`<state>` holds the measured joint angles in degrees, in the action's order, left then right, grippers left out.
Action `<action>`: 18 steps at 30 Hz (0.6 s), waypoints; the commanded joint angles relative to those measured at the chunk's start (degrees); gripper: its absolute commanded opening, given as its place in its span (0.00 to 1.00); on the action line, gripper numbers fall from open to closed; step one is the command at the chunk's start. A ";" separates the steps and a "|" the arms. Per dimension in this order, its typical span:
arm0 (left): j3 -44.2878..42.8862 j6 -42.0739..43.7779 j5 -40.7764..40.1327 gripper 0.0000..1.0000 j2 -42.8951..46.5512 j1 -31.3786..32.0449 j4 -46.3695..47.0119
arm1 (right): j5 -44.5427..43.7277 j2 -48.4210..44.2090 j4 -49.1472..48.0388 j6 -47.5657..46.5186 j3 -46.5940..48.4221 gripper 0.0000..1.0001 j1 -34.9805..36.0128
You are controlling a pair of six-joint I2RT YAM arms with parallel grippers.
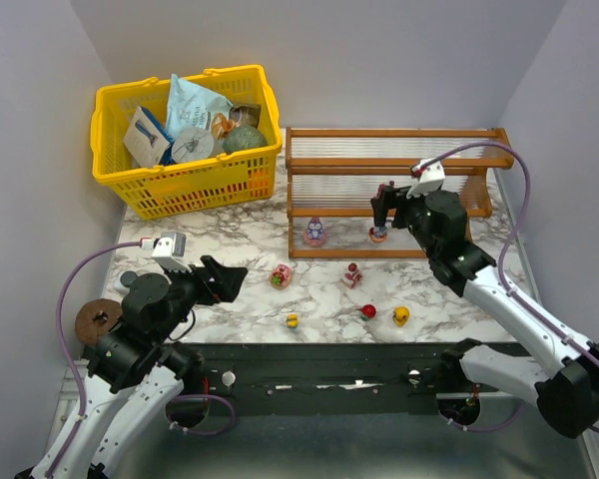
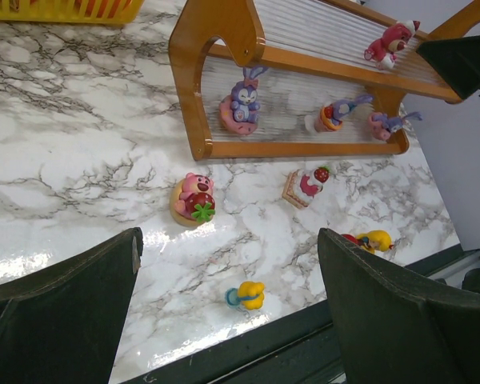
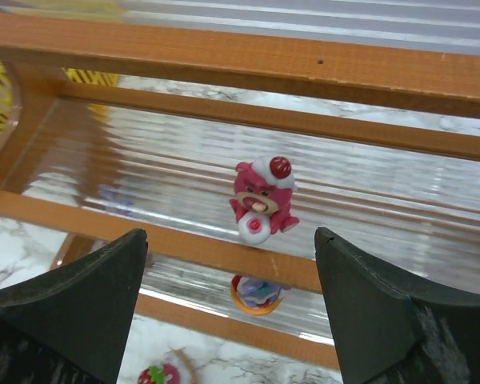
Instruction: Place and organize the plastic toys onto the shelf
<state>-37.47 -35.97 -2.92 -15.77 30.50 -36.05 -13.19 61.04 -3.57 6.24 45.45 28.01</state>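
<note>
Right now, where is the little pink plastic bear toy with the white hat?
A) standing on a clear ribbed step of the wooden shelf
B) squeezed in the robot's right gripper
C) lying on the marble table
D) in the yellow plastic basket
A: the little pink plastic bear toy stands on a clear ribbed step of the orange-brown wooden shelf, and the open right gripper is not touching it.

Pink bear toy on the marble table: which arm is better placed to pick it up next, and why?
Probably left: the left gripper, open, hovers beside the pink bear toy, while the right gripper is up at the shelf.
</note>
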 commanded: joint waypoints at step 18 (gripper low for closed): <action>0.65 0.72 1.16 0.99 2.50 0.26 1.34 | 13.54 0.73 -8.29 12.48 -20.75 0.93 13.20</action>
<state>-37.47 -35.97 -2.90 -13.96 30.50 -36.01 -0.01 56.66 -5.08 16.53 25.41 38.61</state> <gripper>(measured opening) 0.988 0.930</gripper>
